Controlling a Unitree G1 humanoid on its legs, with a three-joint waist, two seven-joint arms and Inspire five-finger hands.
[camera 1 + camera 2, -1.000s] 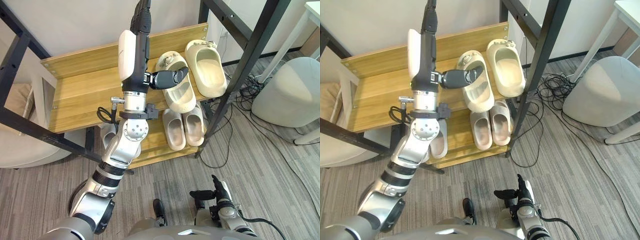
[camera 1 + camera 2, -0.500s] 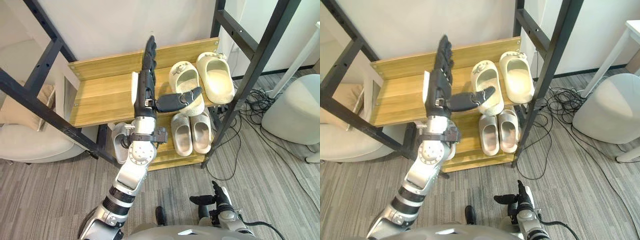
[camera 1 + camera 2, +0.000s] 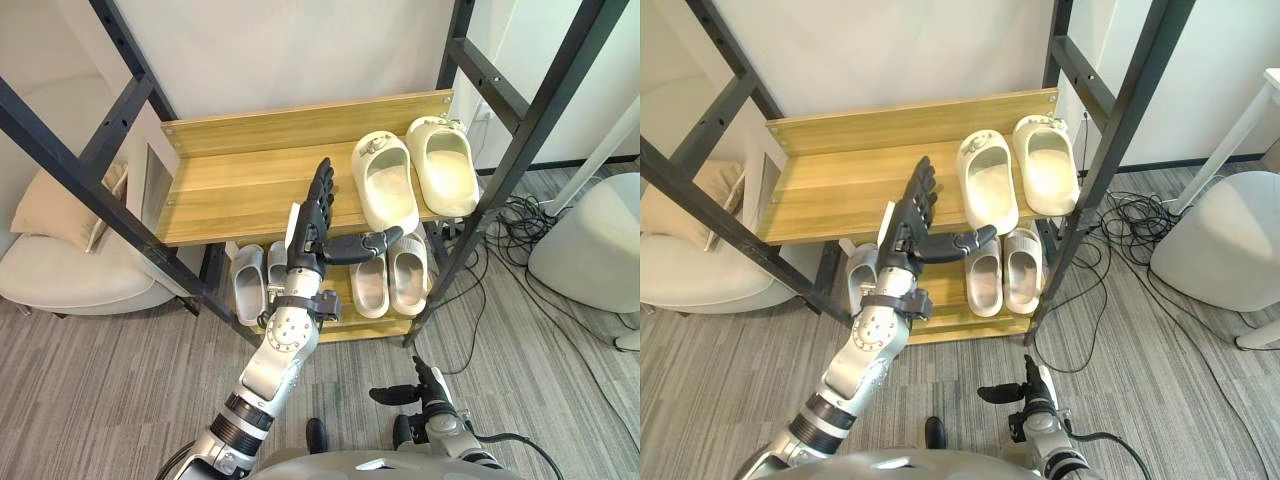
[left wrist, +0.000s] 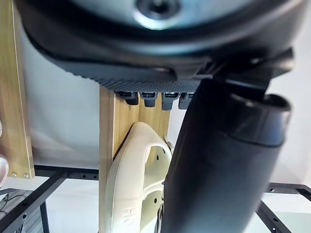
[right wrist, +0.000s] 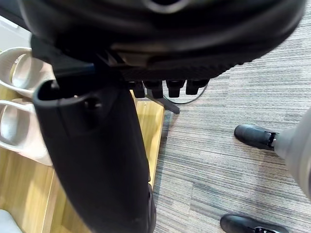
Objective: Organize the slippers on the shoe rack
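Observation:
Two cream slippers lie side by side at the right end of the wooden rack's top shelf [image 3: 240, 190]: the left cream slipper [image 3: 385, 185] and the right cream slipper [image 3: 443, 165]. My left hand [image 3: 315, 215] is open in front of the shelf's edge, fingers straight up and thumb stretched right, just short of the left cream slipper. The left wrist view shows that slipper [image 4: 136, 184] past the thumb, not held. A beige pair [image 3: 388, 283] and a grey pair [image 3: 258, 280] sit on the lower shelf. My right hand [image 3: 415, 393] hangs open low over the floor.
Black metal frame bars [image 3: 520, 130] cross in front of the rack on both sides. A pale cushion [image 3: 60, 250] lies left of the rack, a grey pouf [image 3: 590, 240] stands right of it, and cables [image 3: 480, 255] trail on the floor between.
The camera has pulled back and shifted. My left hand, whose thumb was on the left cream slipper, has drawn back and down off it. The slipper stays on the top shelf.

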